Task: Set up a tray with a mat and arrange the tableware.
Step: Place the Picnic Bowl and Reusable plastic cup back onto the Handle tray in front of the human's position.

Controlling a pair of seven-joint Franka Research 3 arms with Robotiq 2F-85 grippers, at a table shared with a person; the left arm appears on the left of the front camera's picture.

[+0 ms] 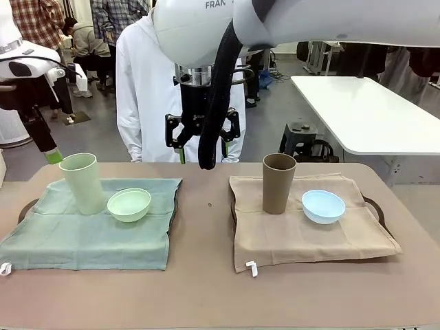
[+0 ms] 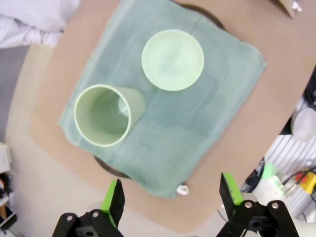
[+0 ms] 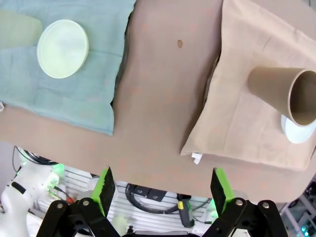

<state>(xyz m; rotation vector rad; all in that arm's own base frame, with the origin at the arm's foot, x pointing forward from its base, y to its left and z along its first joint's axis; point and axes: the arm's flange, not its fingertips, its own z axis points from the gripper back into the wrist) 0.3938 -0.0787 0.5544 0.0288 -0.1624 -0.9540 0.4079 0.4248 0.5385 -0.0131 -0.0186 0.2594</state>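
Two trays on the table (image 1: 206, 275), each under a cloth mat. Green mat (image 1: 89, 230) on the robot's left carries the pale green cup (image 1: 82, 182), upright, mouth up, wide end at top, long axis vertical; the pale green bowl (image 1: 129, 204) sits just beside it, toward the table's middle, open side up. Tan mat (image 1: 309, 230) on the right carries the brown cup (image 1: 278, 183), also upright with mouth up, and the light blue bowl (image 1: 323, 206) just beside it, on the side away from the table's middle.

Left gripper (image 2: 170, 197): jaws spread wide, nothing between them, raised well above the green mat. In its wrist view the pale green cup lies ahead and off to one side of the fingers.

Right gripper (image 3: 163, 190): jaws likewise wide apart and empty, held high over the table. Brown cup and light blue bowl lie far off to one side of its fingers, the pale green bowl to the other.

A person (image 1: 148, 89) in white stands at the far edge.
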